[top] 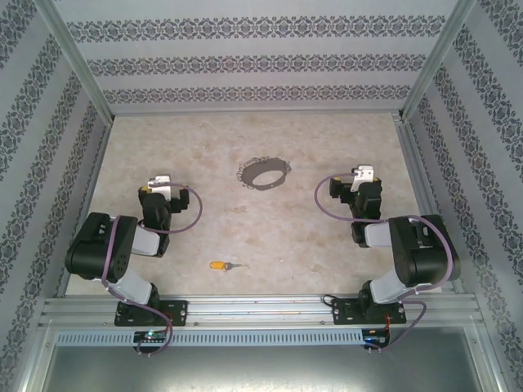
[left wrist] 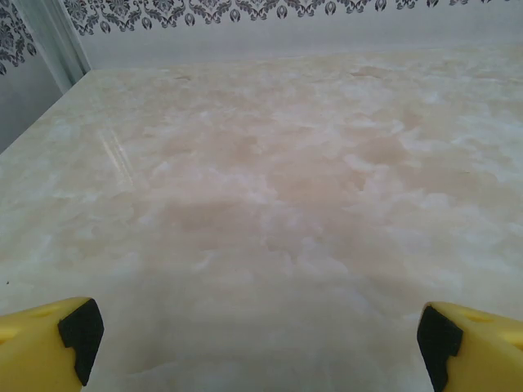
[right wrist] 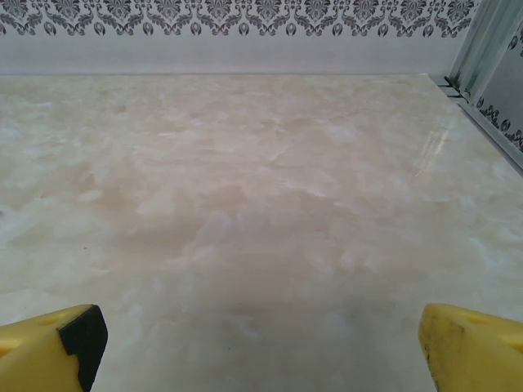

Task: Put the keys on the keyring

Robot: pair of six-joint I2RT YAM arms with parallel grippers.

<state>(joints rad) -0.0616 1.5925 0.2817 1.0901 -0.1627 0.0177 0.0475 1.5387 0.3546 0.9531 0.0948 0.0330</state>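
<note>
You have the keyring (top: 265, 173) lying flat on the marbled table (top: 327, 245), toward the middle and slightly beyond the line between the two grippers, with its jagged fringe visible around the rim. The key (top: 222, 265) lies well apart from it, near the front edge of the table, between the arm bases and closer to the left arm; its orange-yellow head points left and its thin dark blade points right. Nothing touches either item. Your left gripper (top: 158, 182) sits over the left half of the table, well clear of both items. In its wrist view the left gripper (left wrist: 260, 339) stands spread wide, yellow fingers (left wrist: 41, 343) at the frame's outer corners and bare tabletop between them. Your right gripper (top: 362, 174) sits over the right half, to the right of the keyring and apart from it. In its wrist view the right gripper (right wrist: 260, 343) is likewise spread wide, holding nothing.
</note>
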